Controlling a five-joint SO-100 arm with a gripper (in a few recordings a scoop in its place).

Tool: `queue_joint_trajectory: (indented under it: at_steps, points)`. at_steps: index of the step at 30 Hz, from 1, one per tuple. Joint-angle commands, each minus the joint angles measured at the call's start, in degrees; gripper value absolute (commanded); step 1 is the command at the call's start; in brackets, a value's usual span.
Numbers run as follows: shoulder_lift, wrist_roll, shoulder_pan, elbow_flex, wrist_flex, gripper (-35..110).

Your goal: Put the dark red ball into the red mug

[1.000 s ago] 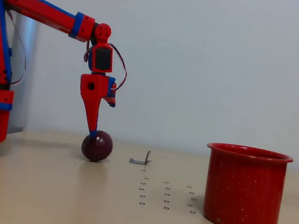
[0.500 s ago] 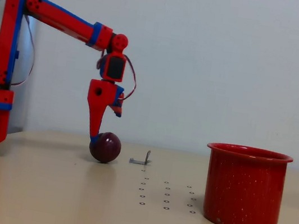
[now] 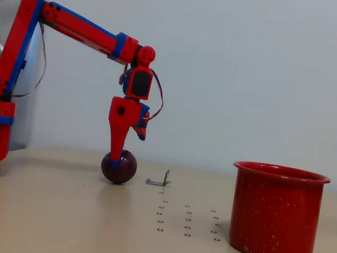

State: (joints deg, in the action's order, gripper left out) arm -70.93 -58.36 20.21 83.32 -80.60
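Side-on fixed view of a beige table [image 3: 44, 222] before a pale wall. The red-and-blue arm [image 3: 84, 30] rises from its base at the left edge, roughly at 9 o'clock in the frame, and reaches rightward, its forearm sloping down to a wrist from which the gripper [image 3: 114, 160] hangs vertically. The long red finger [image 3: 115, 137] tapers to a blue tip that overlaps the dark red ball [image 3: 120, 168] near the ball's middle, just left of its centre; a shorter part with a blue end projects to the right of the gripper body, higher up, clear of the ball. From this side angle the spacing of the jaws cannot be told, nor whether they have any hold on the ball; only one finger is seen in contact. The dark red ball rests on the table surface, left of frame centre, directly under the gripper. A small grey metal bracket [image 3: 160, 180] lies on the table just beside the ball, at its 3 o'clock. A grid of small dark rings [image 3: 187, 220] marks the tabletop nearer the camera, between ball and mug. The red mug [image 3: 275, 213] stands upright at about 4 o'clock from frame centre, well apart from the ball, with its rolled rim level and faint white speckles on its wall.
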Motion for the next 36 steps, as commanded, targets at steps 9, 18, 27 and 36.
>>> queue_joint_trajectory:
  at_steps: [9, 18, 27, 36]
  points:
    - [-1.5, -3.8, -1.9, -4.1, 1.3, 60]
    - [-2.2, -7.0, -3.4, -2.7, 0.5, 61]
    - [-3.4, -6.9, -3.1, 0.4, -0.6, 56]
    - [-6.5, -9.8, -3.9, 5.3, -0.4, 43]
